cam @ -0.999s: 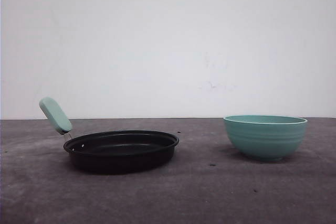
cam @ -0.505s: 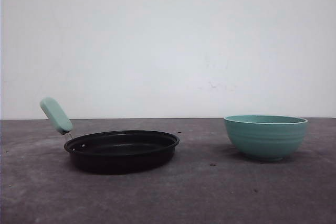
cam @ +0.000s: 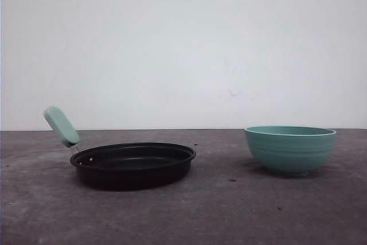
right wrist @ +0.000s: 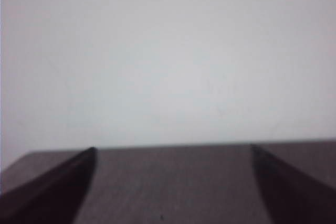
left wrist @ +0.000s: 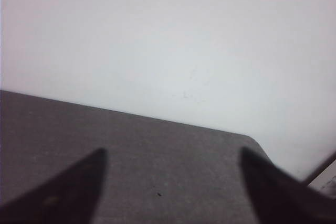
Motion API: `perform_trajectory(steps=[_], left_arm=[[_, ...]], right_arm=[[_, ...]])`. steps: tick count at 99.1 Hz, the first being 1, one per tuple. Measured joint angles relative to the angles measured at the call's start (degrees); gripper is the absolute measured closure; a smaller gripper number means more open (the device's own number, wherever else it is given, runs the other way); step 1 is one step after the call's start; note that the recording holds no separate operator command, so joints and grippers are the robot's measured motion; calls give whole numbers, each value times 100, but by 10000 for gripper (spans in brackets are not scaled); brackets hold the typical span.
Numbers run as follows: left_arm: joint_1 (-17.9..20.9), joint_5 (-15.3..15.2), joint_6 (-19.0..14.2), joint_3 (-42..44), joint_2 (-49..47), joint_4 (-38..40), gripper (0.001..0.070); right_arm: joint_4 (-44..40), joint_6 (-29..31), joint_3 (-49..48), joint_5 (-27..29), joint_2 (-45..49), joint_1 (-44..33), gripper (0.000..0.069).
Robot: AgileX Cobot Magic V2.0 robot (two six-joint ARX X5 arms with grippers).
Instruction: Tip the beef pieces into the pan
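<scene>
The black pan (cam: pixel 133 164) rests on the dark table at the left, its mint-green handle (cam: pixel 61 125) angled up and away to the left. From this low angle the pan's inside is partly hidden. The beef pieces are hidden from view. A ribbed teal bowl (cam: pixel 290 148) stands at the right; its contents cannot be seen over the rim. My left gripper (left wrist: pixel 170 156) is open over bare table, nothing between its dark fingers (left wrist: pixel 68 192). My right gripper (right wrist: pixel 172 153) is open too, with bare table between its fingers (right wrist: pixel 52 192).
The dark grey table (cam: pixel 229 210) runs back to a plain white wall. In the left wrist view the table's rounded far corner (left wrist: pixel 252 139) shows. A few small dark specks (cam: pixel 231 180) lie on the table between pan and bowl.
</scene>
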Motion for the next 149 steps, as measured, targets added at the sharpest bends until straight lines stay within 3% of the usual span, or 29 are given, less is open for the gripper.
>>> perform_trajectory(steps=[4, 29, 47, 61, 77, 85, 99, 117, 149], left_arm=[[0, 0, 24, 0, 7, -22, 123], [-85, -144, 157, -70, 227, -330, 90], [-195, -153, 120, -1016, 234, -188, 90], [-234, -70, -503, -2363, 247, 553, 90], [-286, 293, -1580, -3812, 487, 1665, 90], [-308, 446, -1930, -4124, 761, 1980, 90], [-494, 503, -2070, -4177, 1368, 2347, 90], [-704, 763, -2223, -4177, 2269, 3355, 90], [-883, 691, -2461, -4177, 3215, 3982, 101]], right_arm=[[-101, 0, 0, -59, 61, 0, 5], [-400, -4, 0, -96, 374, 0, 7], [-422, -4, 0, -96, 369, 0, 7], [-501, -7, 0, -96, 363, 0, 7], [-763, -7, 0, -96, 365, 0, 7], [-876, -7, 0, -96, 365, 0, 7], [-973, -4, 0, -96, 365, 0, 7], [-1108, -2, 0, -96, 304, 0, 7], [-1495, 4, 0, -96, -13, 0, 7]])
